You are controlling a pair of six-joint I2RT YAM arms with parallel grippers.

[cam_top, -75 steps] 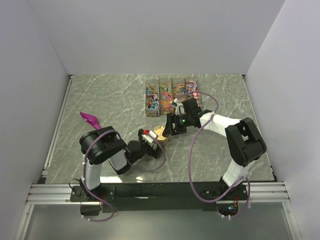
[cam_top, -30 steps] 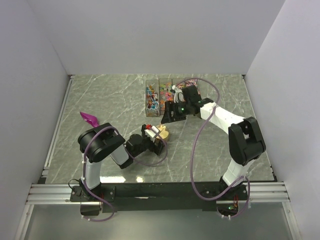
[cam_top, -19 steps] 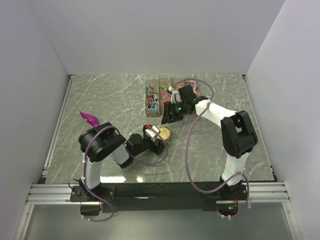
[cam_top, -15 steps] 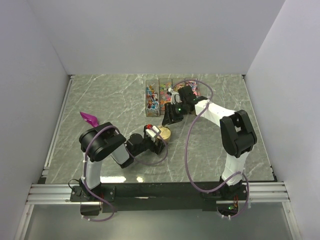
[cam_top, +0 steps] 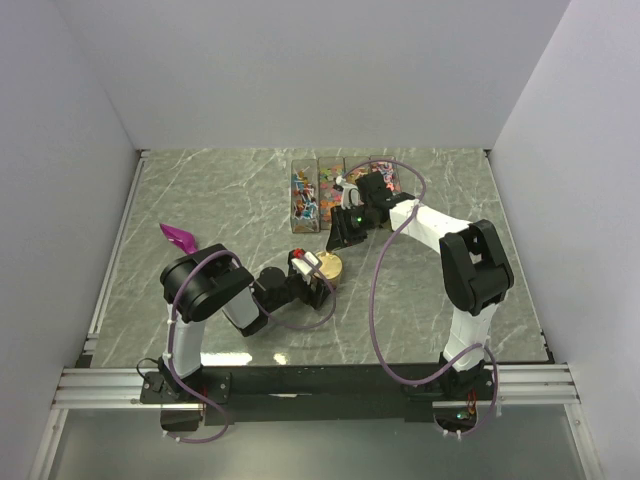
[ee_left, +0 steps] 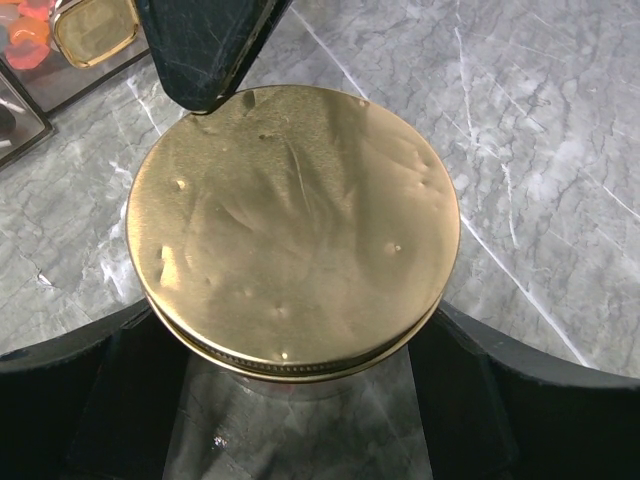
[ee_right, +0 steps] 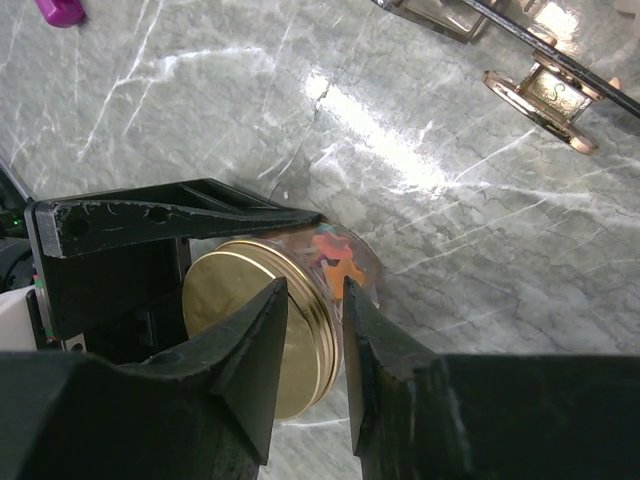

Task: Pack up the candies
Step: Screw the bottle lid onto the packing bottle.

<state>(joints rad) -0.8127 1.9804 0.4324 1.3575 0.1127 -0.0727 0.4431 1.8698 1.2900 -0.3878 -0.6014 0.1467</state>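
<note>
The candies are tiny sweets in mixed colours. Some lie in a clear glass jar (ee_right: 340, 265), seen through its side in the right wrist view. The rest fill the clear compartments (cam_top: 305, 192) at the back. A round gold lid (ee_left: 295, 230) sits on the jar (cam_top: 326, 266). My left gripper (cam_top: 310, 274) is shut on the jar's glass body, one finger on each side (ee_left: 300, 410). My right gripper (cam_top: 341, 231) hovers just above the lid's far edge, its jaws (ee_right: 315, 300) a narrow gap apart and empty.
The magenta scoop (cam_top: 178, 237) lies at the far left of the marble table, and its tip shows in the right wrist view (ee_right: 60, 10). The candy box's gold clasp (ee_right: 545, 92) lies just behind the jar. White walls enclose the table.
The lid still sits on the jar. My right gripper has drawn back toward the compartments. My left gripper has shifted the jar slightly right.
</note>
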